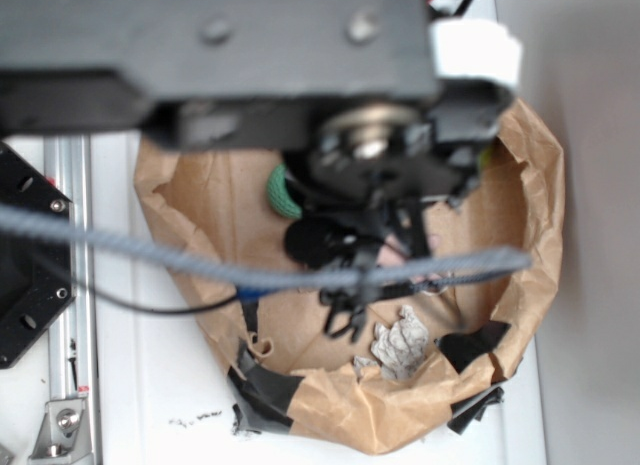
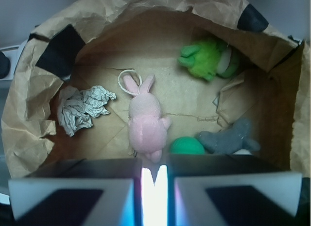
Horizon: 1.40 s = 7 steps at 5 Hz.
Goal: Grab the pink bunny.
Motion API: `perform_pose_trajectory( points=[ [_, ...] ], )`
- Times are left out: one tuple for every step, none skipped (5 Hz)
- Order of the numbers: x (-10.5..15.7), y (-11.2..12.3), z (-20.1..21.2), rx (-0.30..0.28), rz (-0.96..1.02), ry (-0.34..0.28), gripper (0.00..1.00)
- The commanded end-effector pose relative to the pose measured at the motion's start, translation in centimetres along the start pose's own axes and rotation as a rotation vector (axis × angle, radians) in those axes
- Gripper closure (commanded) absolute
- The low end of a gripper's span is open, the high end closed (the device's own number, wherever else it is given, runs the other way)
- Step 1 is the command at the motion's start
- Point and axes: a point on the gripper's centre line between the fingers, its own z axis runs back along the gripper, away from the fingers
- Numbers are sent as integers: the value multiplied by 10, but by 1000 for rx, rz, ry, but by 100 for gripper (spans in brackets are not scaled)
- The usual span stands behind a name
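The pink bunny (image 2: 145, 123) lies lengthwise in the middle of a brown paper bag (image 2: 29, 104), ears pointing away from me, with a white loop by its head. In the wrist view its lower end lines up with the narrow slot between the jaws of my gripper (image 2: 154, 164), which stand almost together and do not hold it. From the exterior view my gripper (image 1: 355, 295) hangs inside the bag (image 1: 530, 205), and the arm hides almost all of the bunny.
A lime-green frog plush (image 2: 206, 58) sits at the far right. A grey plush (image 2: 228, 138) and a green ball (image 2: 187, 147) lie right of the bunny, crumpled paper (image 2: 82, 107) to its left. The bag's walls enclose everything. A grey cable (image 1: 150, 250) crosses the exterior view.
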Motion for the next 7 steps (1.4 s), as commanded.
perform_pose_trajectory(
  points=[
    [27, -17, -83, 36, -274, 95, 0],
    [19, -38, -126, -225, -331, 141, 0],
    [6, -48, -147, -225, -362, 153, 0],
    [-1, -50, -142, -189, -370, 158, 100],
    [0, -43, -103, -115, -436, 95, 100],
    [3, -33, -56, -28, -447, -69, 100],
    [10, -23, -13, -57, -367, -105, 100]
  ],
)
